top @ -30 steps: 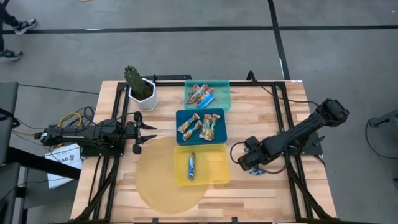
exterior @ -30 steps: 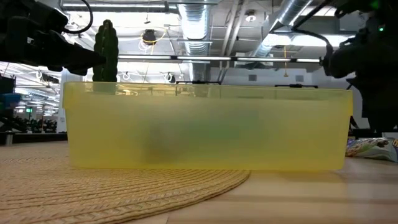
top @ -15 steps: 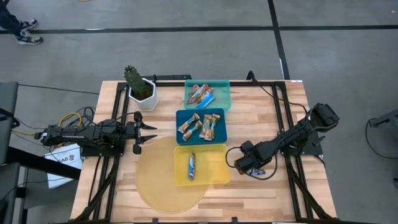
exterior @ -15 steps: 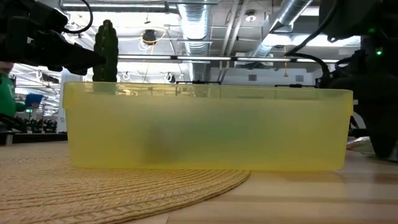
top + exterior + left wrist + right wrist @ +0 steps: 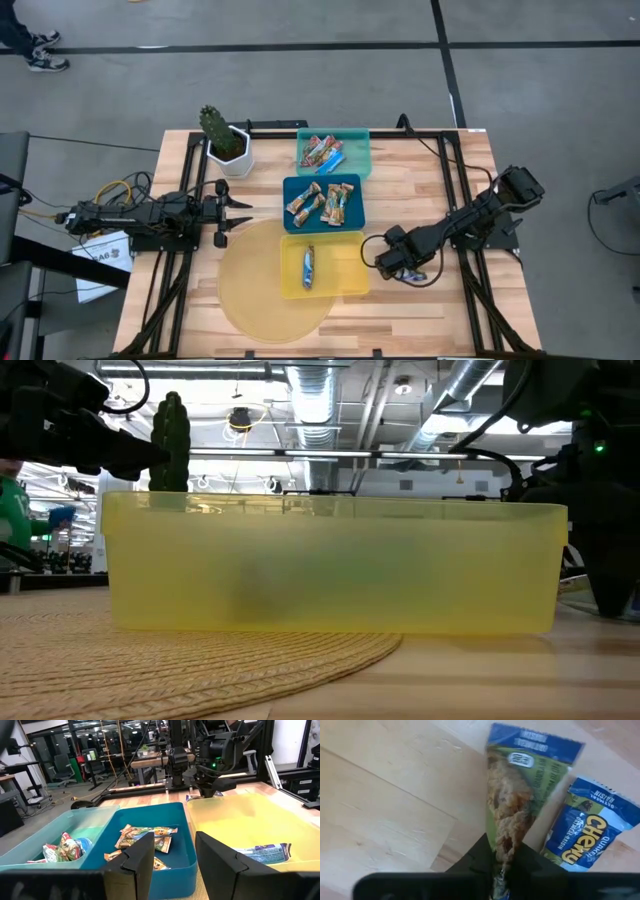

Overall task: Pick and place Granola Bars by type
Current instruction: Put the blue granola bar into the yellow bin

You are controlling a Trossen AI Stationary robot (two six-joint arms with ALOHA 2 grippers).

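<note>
Two granola bars lie on the bare wood right of the yellow tray (image 5: 345,285): a blue-and-green one (image 5: 520,785) and a blue one (image 5: 580,832) beside it. My right gripper (image 5: 502,865) is down at the table there (image 5: 398,265), shut on the blue-and-green bar. Another blue bar (image 5: 309,266) lies in the yellow tray. Tan bars (image 5: 320,203) fill the blue tray (image 5: 352,215), and red and blue bars (image 5: 322,152) lie in the teal tray (image 5: 358,150). My left gripper (image 5: 172,865) waits open at the table's left side (image 5: 222,212), holding nothing. My right gripper pinches the blue-and-green bar's near end (image 5: 506,842) between its two fingers. The wrapper is squeezed into a narrow ridge there. The fingers come from above, pointing almost straight down. The bar's far end (image 5: 535,745) spreads flat on the wood.
A cactus in a white pot (image 5: 225,145) stands at the far left. A round woven mat (image 5: 255,300) lies under the yellow tray's left part. Black frame rails (image 5: 470,280) run along the table's right and left sides. A person's feet (image 5: 30,50) show on the floor beyond.
My right gripper has come down and a little toward the table's near edge, onto the two bars right of the yellow tray. In the low view its dark fingers now stand on the wood where the bars showed before. The left arm has kept still.
</note>
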